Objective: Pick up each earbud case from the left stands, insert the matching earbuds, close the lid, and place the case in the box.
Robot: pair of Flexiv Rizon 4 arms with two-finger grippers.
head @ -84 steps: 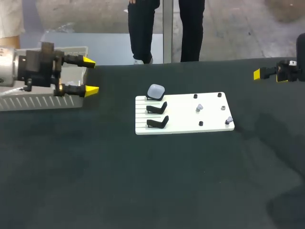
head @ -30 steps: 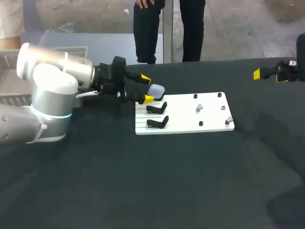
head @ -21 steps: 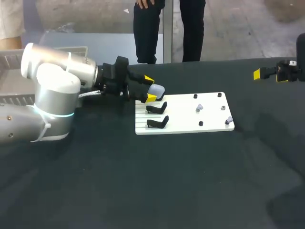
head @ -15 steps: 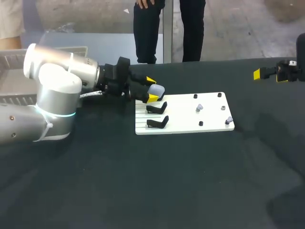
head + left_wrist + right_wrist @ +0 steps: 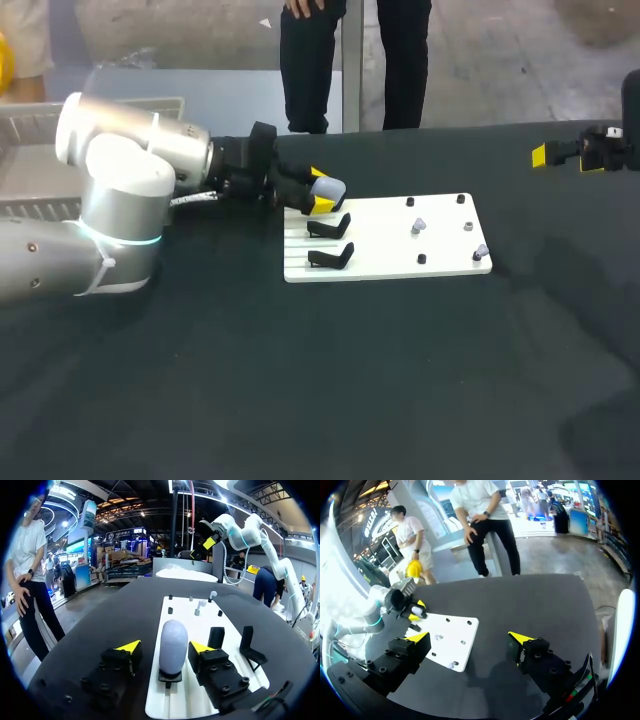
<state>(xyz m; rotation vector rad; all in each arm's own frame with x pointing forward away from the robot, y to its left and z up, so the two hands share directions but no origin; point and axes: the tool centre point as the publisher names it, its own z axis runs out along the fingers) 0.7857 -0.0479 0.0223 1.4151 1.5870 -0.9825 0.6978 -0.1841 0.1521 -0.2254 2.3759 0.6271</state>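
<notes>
Head view: left gripper (image 5: pixel 320 189) is at the far-left corner of the white board (image 5: pixel 390 262), one yellow tip on each side of the pale earbud case (image 5: pixel 331 186). The case sits on the farthest of three black stands. The two nearer stands (image 5: pixel 331 225) and (image 5: pixel 333 257) are bare. Two light earbuds (image 5: pixel 419 225) and (image 5: pixel 481 250) stand on the board's right half among small black pegs (image 5: pixel 409 202). The grey box (image 5: pixel 25 140) is at the table's far-left corner, behind the left arm. The right gripper (image 5: pixel 545 155) is parked at the far-right edge, well clear of the board. Left wrist view: the case (image 5: pixel 172 637) is upright on its stand, between the fingers of the left gripper (image 5: pixel 165 647). The finger on the side of the other stands is just beside the case, can't tell if it touches. The other finger shows a clear gap, the fingers are still closing, no grasp yet. Empty stands (image 5: pixel 216 636) and (image 5: pixel 247 641) are off to one side. The earbuds (image 5: pixel 199 606) and (image 5: pixel 212 596) are ahead, at the far end of the board (image 5: pixel 187 617). Right wrist view: the right gripper (image 5: pixel 470 638) is spread wide with nothing between its fingers, hanging over bare table at the near corner of the board (image 5: pixel 451 632). The left arm (image 5: pixel 377 611) is at the board's far end. The case is too small here to make out.
</notes>
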